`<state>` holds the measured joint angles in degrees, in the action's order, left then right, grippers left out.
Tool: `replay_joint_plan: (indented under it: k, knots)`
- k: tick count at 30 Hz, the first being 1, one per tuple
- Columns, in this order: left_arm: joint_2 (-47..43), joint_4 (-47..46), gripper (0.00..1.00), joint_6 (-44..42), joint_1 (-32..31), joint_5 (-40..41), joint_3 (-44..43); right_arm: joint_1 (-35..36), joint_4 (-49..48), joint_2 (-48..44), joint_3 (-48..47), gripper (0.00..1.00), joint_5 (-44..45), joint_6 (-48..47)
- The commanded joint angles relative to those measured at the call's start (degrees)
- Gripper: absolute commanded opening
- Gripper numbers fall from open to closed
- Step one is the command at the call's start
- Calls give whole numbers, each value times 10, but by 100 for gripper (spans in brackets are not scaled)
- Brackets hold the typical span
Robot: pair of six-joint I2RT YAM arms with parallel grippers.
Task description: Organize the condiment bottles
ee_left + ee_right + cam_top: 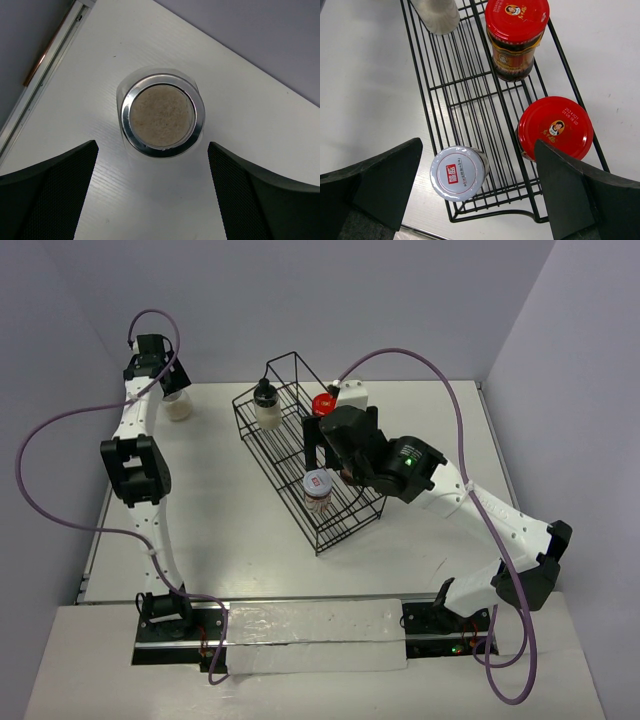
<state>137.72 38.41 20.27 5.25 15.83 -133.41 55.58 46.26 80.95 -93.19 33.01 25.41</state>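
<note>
A black wire rack (pixel 345 525) holds four jars: a clear black-capped jar (pixel 265 405) at its far end, a red-lidded jar (pixel 323 403), and a white-lidded jar (pixel 318 485) near its front. My right gripper (pixel 330 455) hovers open above the rack. In the right wrist view the white-lidded jar (pixel 458 172) lies between its fingers and a second red-lidded jar (pixel 555 128) at the right finger's tip, with the other red-lidded jar (pixel 516 35) beyond. My left gripper (pixel 172 392) is open, just short of the clear jar with pale contents (pixel 161 114), which stands on the table at the far left.
The rack (pixel 470 95) stands diagonally mid-table, its middle wires bare. The table's left edge rail (pixel 45 55) runs close to the pale jar. Walls close off the back and both sides.
</note>
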Motion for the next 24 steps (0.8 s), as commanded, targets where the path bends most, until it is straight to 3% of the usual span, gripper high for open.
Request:
replay_joint_plan:
  k: [1, 24]
  knots:
    - [19, -38, 100, -9, -9, 9, -36, -4, -24, -1, 3, 100, 4, -7]
    - [62, -61, 99, 1, -25, 77, -76, -10, -30, -7, 16, 100, -7, -8]
